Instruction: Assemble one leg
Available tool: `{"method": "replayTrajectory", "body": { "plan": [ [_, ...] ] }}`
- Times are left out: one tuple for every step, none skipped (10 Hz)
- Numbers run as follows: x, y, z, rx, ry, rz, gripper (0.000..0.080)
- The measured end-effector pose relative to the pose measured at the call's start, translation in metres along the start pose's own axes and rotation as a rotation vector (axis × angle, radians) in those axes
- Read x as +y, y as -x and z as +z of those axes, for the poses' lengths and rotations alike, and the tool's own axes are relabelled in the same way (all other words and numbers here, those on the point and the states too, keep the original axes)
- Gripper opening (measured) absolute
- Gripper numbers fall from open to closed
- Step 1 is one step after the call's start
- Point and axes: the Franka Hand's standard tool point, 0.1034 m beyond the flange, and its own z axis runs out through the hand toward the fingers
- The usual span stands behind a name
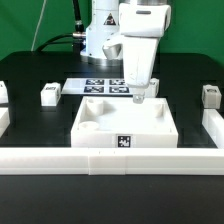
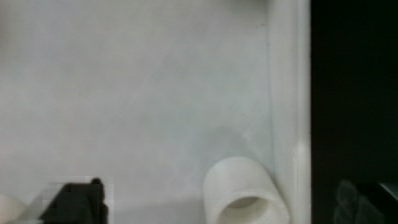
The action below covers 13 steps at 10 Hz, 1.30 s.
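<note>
Four legs sit loose on the black counter (image 1: 40, 125) while your arm's gripper (image 1: 140, 97) hangs over the tray-like top (image 1: 125, 122), at its far corner on the exterior view's right. One leg (image 1: 210, 95) stands well apart from the jaws, toward the exterior view's right. Another leg (image 1: 48, 93) lies toward the left, past the marker board (image 1: 105, 86). All are too small for you to read a long axis.

From the wrist, the jaws stand wide. One dark finger (image 2: 75, 200) shows clearly and the other only faintly against the black counter. Between them you see nothing but the tray-like top's white floor and a round corner hole (image 2: 240, 197). No leg appears in this view.

On this evidence, your coming move is a descent into the tray-like top, not a sideways reach toward a leg.
</note>
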Motion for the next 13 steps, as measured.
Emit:
{"method": "replayTrajectory", "body": {
  "plan": [
    [-0.005,0.004,0.006,-0.001,-0.011,-0.046,0.065],
    [-0.01,0.007,0.011,0.002,-0.011,-0.052,0.065],
    [-0.016,0.01,0.016,0.001,-0.023,-0.05,0.065],
    [-0.02,0.012,0.021,0.0,-0.033,-0.047,0.065],
    [-0.021,0.014,0.028,0.004,-0.034,-0.045,0.065],
    [-0.024,0.015,0.039,0.01,-0.037,-0.04,0.065],
    [-0.025,0.016,0.042,0.011,-0.04,-0.038,0.065],
    [-0.025,0.016,0.042,0.011,-0.04,-0.037,0.0621],
    [-0.025,0.016,0.042,0.011,-0.041,-0.037,0.0621],
    [-0.025,0.016,0.042,0.011,-0.041,-0.037,0.044],
    [-0.025,0.016,0.042,0.011,-0.041,-0.036,0.044],
    [-0.025,0.016,0.043,0.011,-0.041,-0.036,0.0251],
    [-0.026,0.016,0.043,0.011,-0.042,-0.036,0.0116]
  ]
}}
